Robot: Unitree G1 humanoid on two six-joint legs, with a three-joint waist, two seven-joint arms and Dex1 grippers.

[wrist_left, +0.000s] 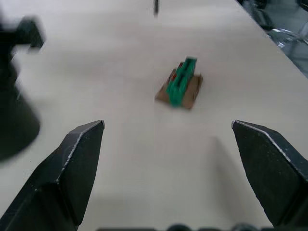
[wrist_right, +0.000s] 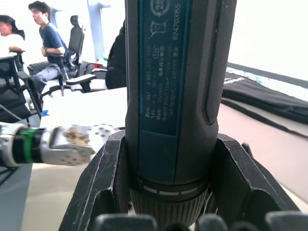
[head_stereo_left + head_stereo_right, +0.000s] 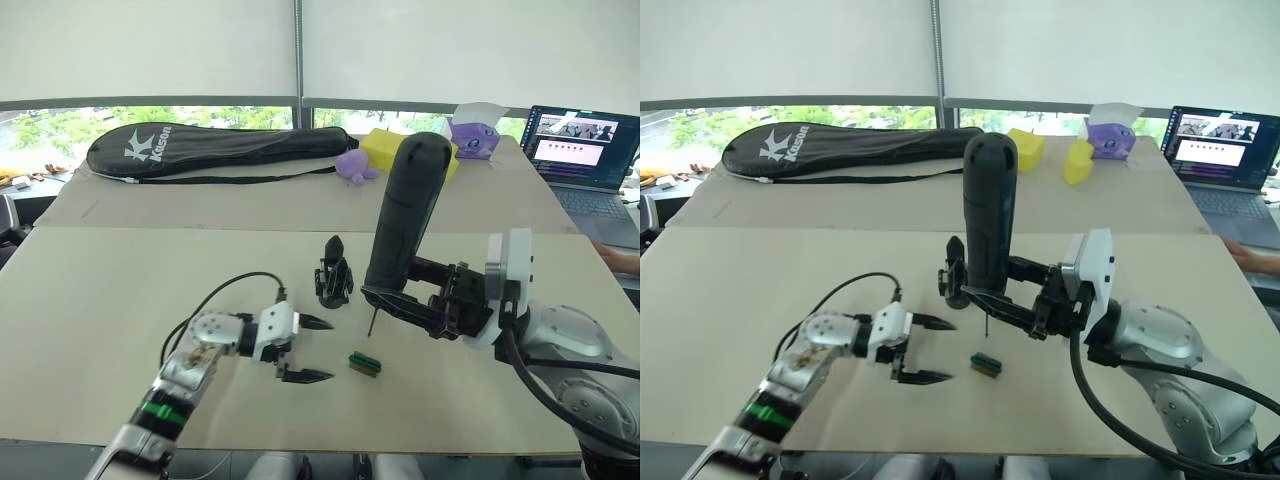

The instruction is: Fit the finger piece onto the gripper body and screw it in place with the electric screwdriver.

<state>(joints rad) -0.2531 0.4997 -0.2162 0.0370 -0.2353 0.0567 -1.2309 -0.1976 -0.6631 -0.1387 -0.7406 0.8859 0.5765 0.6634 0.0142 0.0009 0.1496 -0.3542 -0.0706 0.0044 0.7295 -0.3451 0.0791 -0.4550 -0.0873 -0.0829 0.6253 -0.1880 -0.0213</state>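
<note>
Matt black plastic electric screwdriver (image 3: 405, 215) with thin metal bit; smooth table (image 3: 150, 290).

Office: laptop (image 3: 583, 148), roller blinds (image 3: 150, 48), office chairs (image 2: 77, 38), seated people (image 2: 45, 41).

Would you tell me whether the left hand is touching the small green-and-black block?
Apart: the left wrist view shows bare table between the open left hand and the small green-and-black block.

Obscured and cut-off items

In the right eye view the electric screwdriver (image 3: 988, 215) hides part of the gripper body (image 3: 952, 268). In the left wrist view a blurred dark mass (image 1: 17, 103) is cut off at 9 o'clock, unidentifiable; the green block (image 1: 182, 88) is blurred. The laptop (image 3: 583, 148) is cropped at 3 o'clock.
</note>
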